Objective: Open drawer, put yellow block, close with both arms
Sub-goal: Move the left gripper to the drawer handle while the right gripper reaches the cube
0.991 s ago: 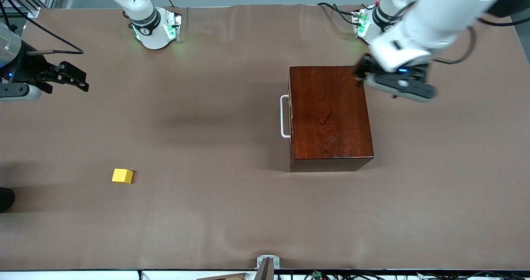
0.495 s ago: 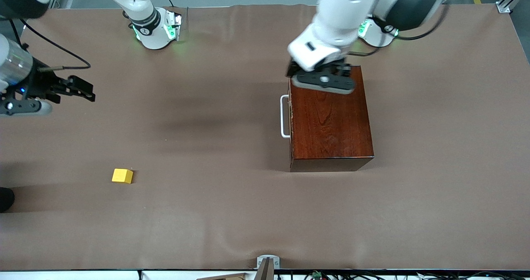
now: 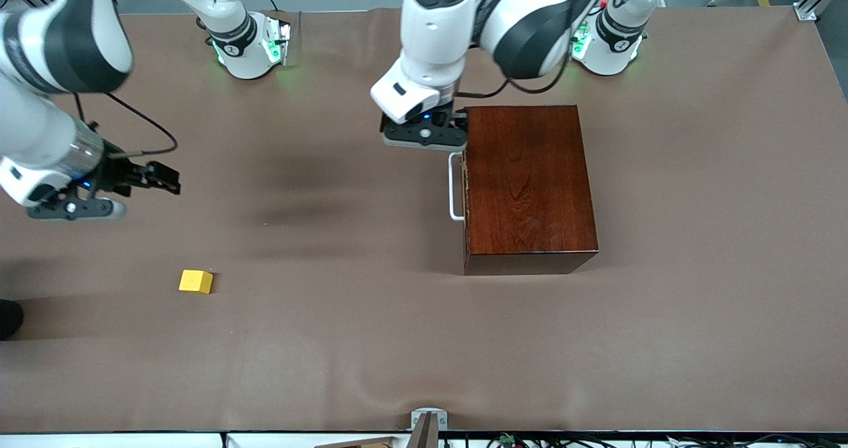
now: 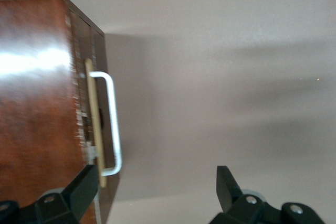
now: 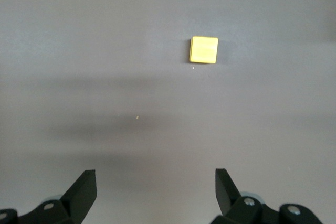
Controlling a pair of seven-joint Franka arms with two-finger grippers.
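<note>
Wooden box (image 3: 528, 186) with the drawer (image 3: 466, 186) shut, its white handle (image 3: 454, 187) untouched. Left gripper (image 3: 424, 133), fingers spread, hovers just above the handle's end. Right gripper (image 3: 149, 179), spread and empty, hangs over bare table (image 3: 344, 329). Yellow block (image 3: 196, 281) lies toward the right arm's end.

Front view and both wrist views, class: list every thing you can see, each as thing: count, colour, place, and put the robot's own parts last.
table: one, brown cover, under everything.
wooden box: one, glossy reddish-brown, toward the left arm's end of the table.
drawer: one, shut in the wooden box.
handle: one, white bar, on the drawer front.
yellow block: one, bright yellow, toward the right arm's end, nearer the front camera than the wooden box.
left gripper: one, black, fingers open, over the table at the handle's end.
right gripper: one, black, fingers open, over bare table, short of the yellow block.
</note>
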